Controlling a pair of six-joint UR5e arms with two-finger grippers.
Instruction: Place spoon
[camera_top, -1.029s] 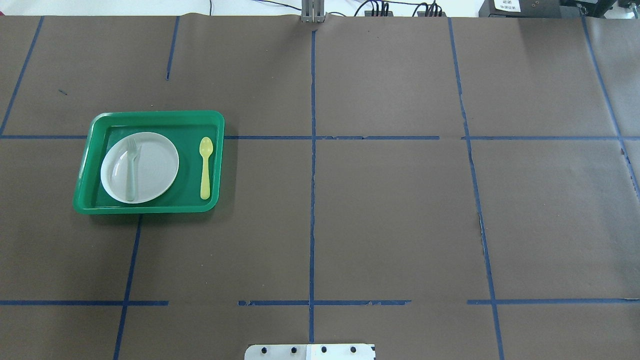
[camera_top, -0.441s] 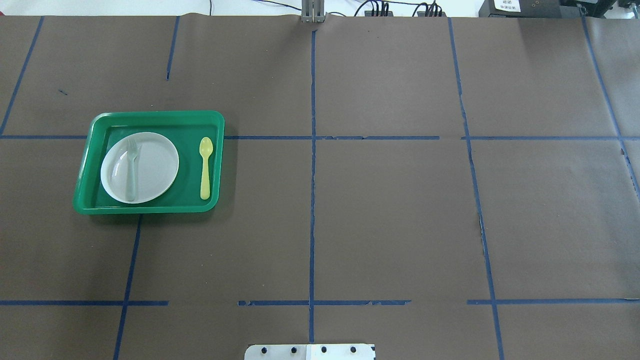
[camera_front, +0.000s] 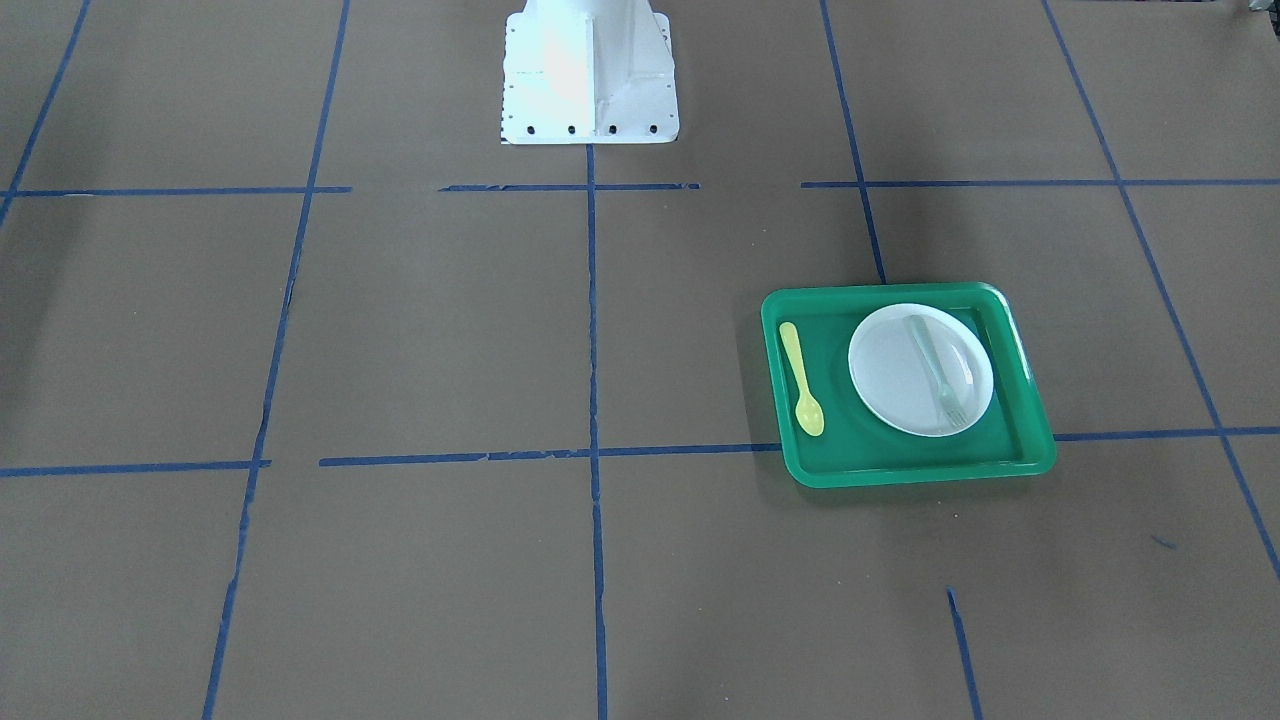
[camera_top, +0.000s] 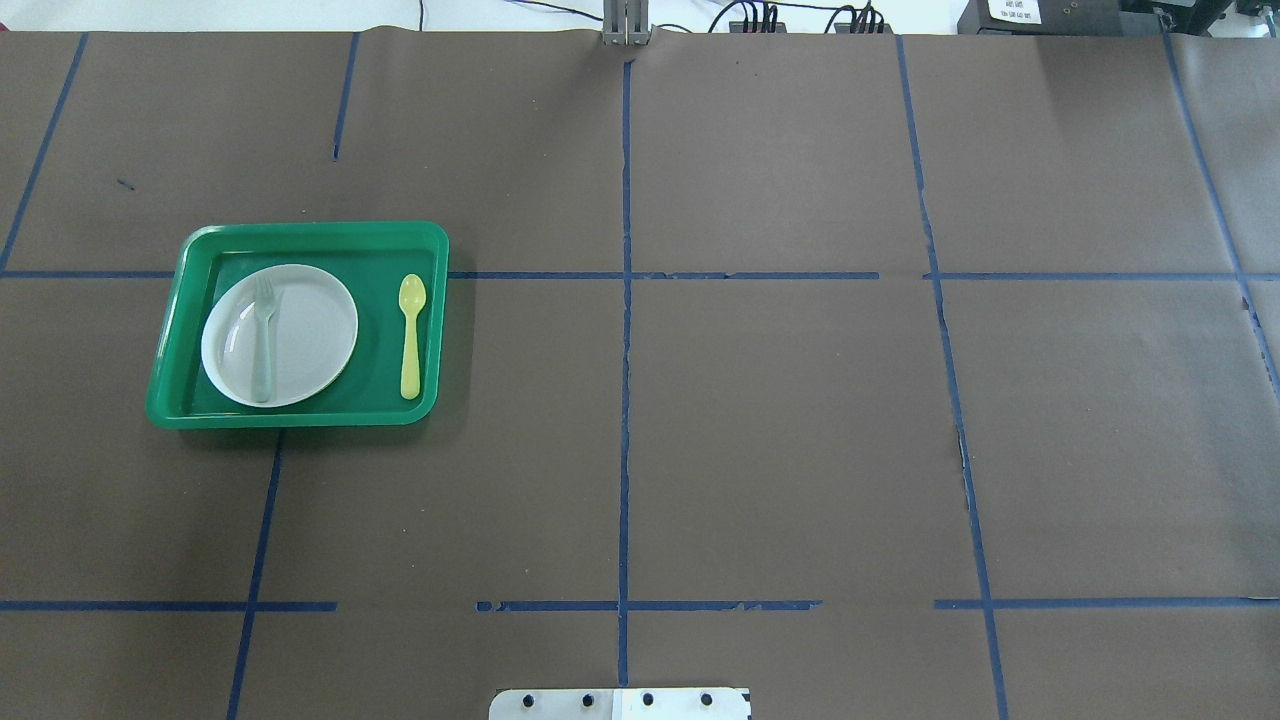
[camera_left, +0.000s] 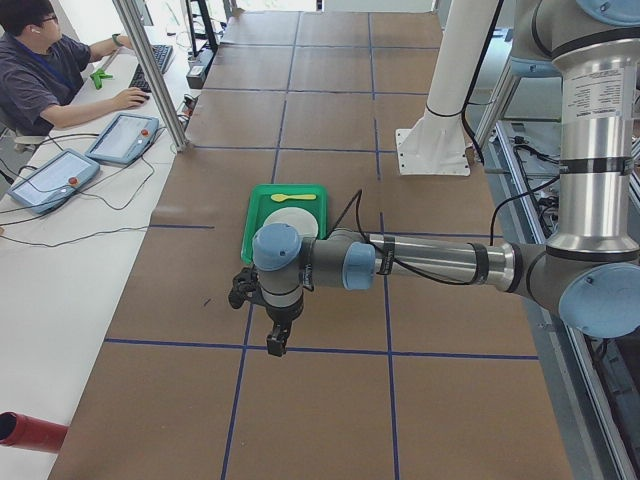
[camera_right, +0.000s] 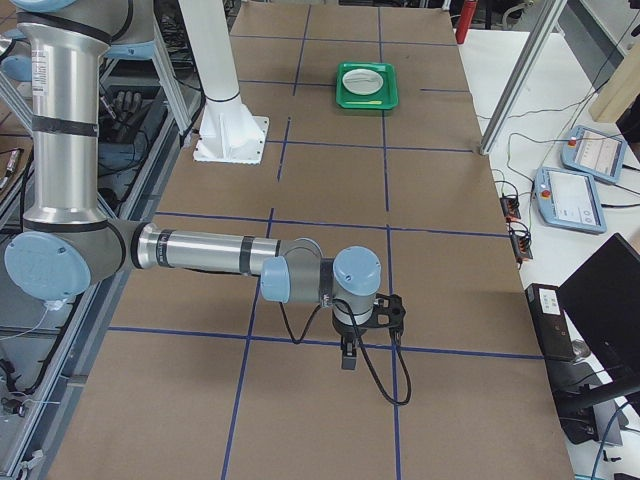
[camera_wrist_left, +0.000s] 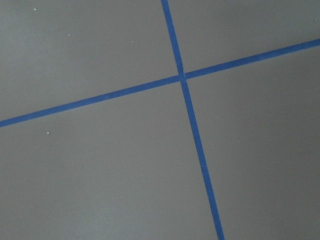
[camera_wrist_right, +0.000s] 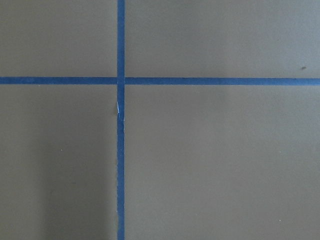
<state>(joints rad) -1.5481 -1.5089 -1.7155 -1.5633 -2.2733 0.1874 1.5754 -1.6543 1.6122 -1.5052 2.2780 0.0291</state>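
The yellow spoon (camera_top: 411, 335) lies flat in the green tray (camera_top: 300, 412), to the right of the white plate (camera_top: 300, 340), its bowl toward the far side. It also shows in the front-facing view (camera_front: 802, 378) and the left side view (camera_left: 292, 197). A pale grey-green fork (camera_top: 263, 340) lies on the plate. My left gripper (camera_left: 275, 342) hangs over the table, well apart from the tray, at the table's left end. My right gripper (camera_right: 347, 357) hangs at the far right end. I cannot tell whether either is open or shut.
The table is covered in brown paper with blue tape lines (camera_top: 625, 350). The white robot base plate (camera_top: 620, 704) sits at the near edge. An operator (camera_left: 40, 70) sits at a desk beyond the table. The wrist views show only paper and tape.
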